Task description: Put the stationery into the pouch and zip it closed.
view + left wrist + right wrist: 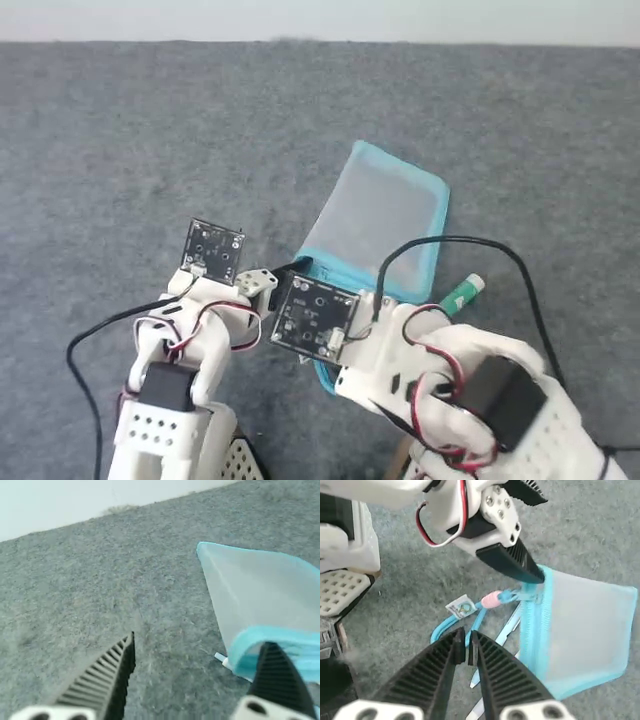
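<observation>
My left gripper [199,642] gapes open at the eight-o'clock corner of the translucent, blue-trimmed zip pouch [385,215]; my right gripper [466,635] is clenched above its blue wrist loop [439,630].

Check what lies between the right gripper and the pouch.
Right wrist view: blue cord loop, pink bead, small tag and pens lie between right gripper and pouch.

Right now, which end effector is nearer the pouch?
Left. The left end effector has one finger against the pouch at its blue zipper edge; the right end effector sits off its corner, by the blue loop.
</observation>
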Motion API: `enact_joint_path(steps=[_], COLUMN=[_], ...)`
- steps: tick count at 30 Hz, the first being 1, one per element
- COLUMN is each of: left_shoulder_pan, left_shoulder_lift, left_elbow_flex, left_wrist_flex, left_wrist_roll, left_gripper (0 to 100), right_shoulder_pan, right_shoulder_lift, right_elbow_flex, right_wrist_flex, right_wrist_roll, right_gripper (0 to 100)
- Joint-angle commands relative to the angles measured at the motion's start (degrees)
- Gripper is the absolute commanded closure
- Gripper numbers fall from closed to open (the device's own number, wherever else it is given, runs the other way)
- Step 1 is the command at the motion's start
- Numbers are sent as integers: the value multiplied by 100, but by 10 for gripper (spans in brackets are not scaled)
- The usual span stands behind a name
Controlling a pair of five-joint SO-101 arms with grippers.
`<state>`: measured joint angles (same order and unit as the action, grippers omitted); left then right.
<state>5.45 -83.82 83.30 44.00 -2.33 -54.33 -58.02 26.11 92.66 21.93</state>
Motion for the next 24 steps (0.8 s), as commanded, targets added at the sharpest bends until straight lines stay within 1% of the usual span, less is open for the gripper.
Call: enact_joint_path(steps=[1, 6, 11, 14, 16, 18, 20, 24], left_shoulder_pan=[220, 1002, 1073, 844, 448, -9, -299, -325], left_shoulder_lift=[-79, -79, -88, -88, -88, -88, -88, -88], left_elbow_flex=[145, 330, 303, 189, 13, -154, -312, -409], left_wrist_flex=[-527, -695, -695, -677, -659, -615, -466, -316], left_wrist_roll=[70, 53, -237, -220, -211, 35, 220, 229], left_gripper=[682, 749, 817, 837, 858, 908, 994, 987], right_shoulder_pan=[-31, -31, -31, -13, -13, -13, -4, -4], right_shoulder_lift=[-75, -75, -75, -75, -75, -75, -75, -75], right_elbow_flex=[79, 105, 167, 492, 791, 1152, 1521, 2145], right_wrist_flex=[-233, -242, -242, -462, -760, -1174, -1727, -2571], right_wrist_roll=[18, 18, 18, 18, 0, -53, -325, -519], right_gripper=[992, 992, 992, 992, 992, 992, 992, 992])
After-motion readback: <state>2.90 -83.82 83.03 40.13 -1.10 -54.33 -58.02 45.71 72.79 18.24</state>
